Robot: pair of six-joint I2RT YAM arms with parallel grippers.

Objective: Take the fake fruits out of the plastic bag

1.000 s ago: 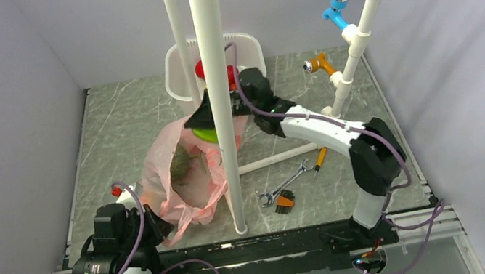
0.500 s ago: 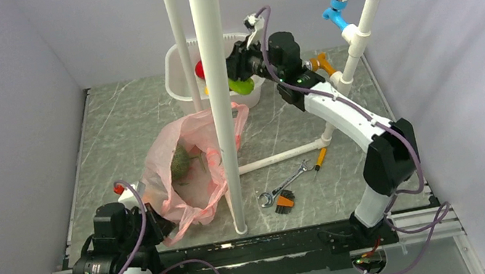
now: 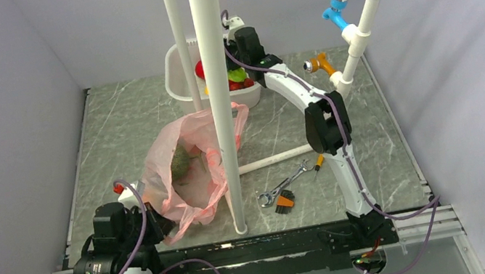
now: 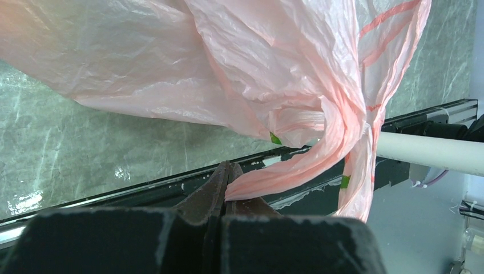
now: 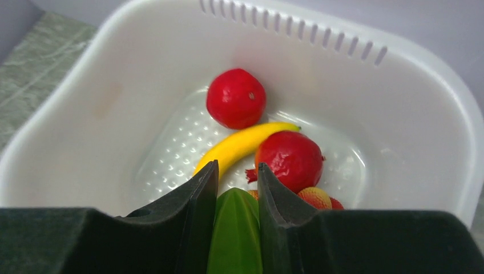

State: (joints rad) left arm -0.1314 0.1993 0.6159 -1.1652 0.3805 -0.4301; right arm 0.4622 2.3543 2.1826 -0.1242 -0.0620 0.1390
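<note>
tub — 2 round red fruits, 1 banana

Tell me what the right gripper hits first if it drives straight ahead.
Probably the yellow banana in the white tub, just beyond the right gripper and its green fruit; depth is unclear.

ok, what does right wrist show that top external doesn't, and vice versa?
Right wrist only: the banana lying in the white tub, and the right tool clamped on the green piece. Top external only: the pink bag with a dull-green ball inside, and a wrench on the table. Both: white tub, red fruits, green piece.
</note>
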